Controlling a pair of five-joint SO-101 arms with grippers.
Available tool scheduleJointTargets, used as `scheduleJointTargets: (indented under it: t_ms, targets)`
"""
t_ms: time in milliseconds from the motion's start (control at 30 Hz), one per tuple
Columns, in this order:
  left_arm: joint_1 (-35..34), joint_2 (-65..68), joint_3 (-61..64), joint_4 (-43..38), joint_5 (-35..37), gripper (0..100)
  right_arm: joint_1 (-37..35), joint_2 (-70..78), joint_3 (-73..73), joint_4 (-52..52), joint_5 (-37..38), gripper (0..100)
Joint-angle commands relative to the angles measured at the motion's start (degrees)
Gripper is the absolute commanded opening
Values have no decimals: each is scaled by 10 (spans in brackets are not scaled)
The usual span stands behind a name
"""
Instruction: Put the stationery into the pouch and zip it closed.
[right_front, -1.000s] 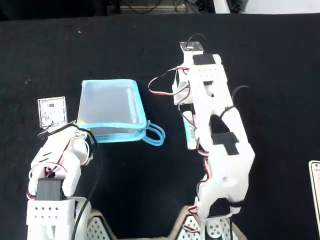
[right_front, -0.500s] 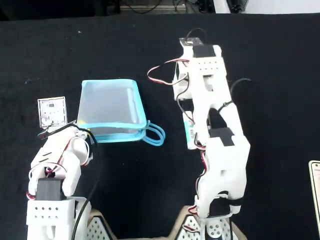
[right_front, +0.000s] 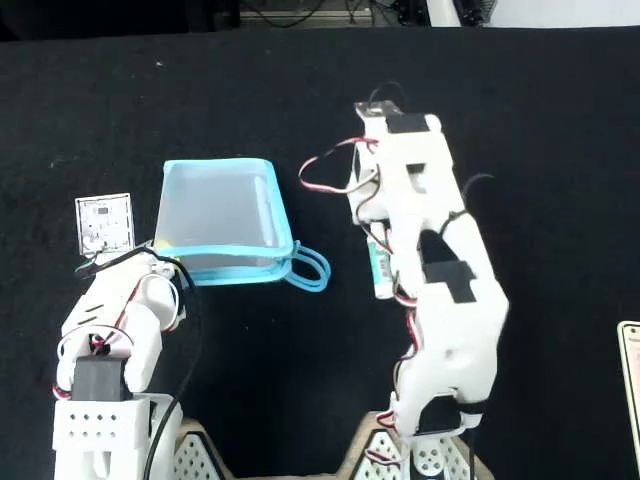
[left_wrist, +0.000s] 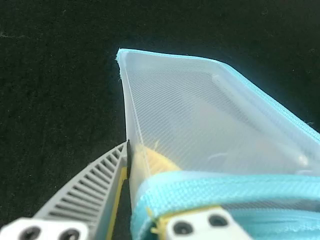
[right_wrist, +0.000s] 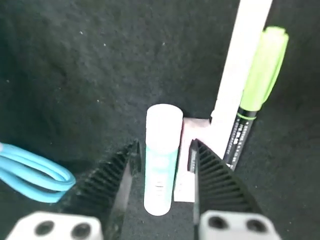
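Right fingers (right_wrist: 107, 180) spread astride white tube (right_wrist: 161, 165).

A: the pouch (right_front: 222, 215) is see-through white mesh with light blue trim, and its loop (right_front: 310, 270) is blue too

B: yep, and the glue stick (right_wrist: 161, 160) is white with a teal label, the marker (right_wrist: 257, 95) lime green, the tablecloth (right_front: 540, 120) plain black

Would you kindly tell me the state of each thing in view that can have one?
pouch: mouth seemingly unzipped, one corner clamped.
left gripper: shut on the pouch's corner.
right gripper: open, one finger on each side of the white tube.
white tube: lying flat on the table, not gripped.
green marker: capped, lying outside the pouch.
white pen: lying beside the green marker.
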Motion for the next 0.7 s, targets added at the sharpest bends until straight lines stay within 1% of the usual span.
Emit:
scheduleJointTargets:
  t_ms: [0,133,300,500,667]
  targets:
    - [1,-8,-11,-10,-5,30,-7,-107,74,-62,4,155]
    - [1,-8,-11,-9,-5,30,-10,-153,125,-113,4,155]
    - [1,-8,-11,-9,-5,30,-9,-151,155,-173,7,155]
    - [1,-8,-11,-9,-5,30,-8,-112,144,-200,8,155]
    - [1,-8,-11,-9,-5,30,-7,-72,119,-195,8,155]
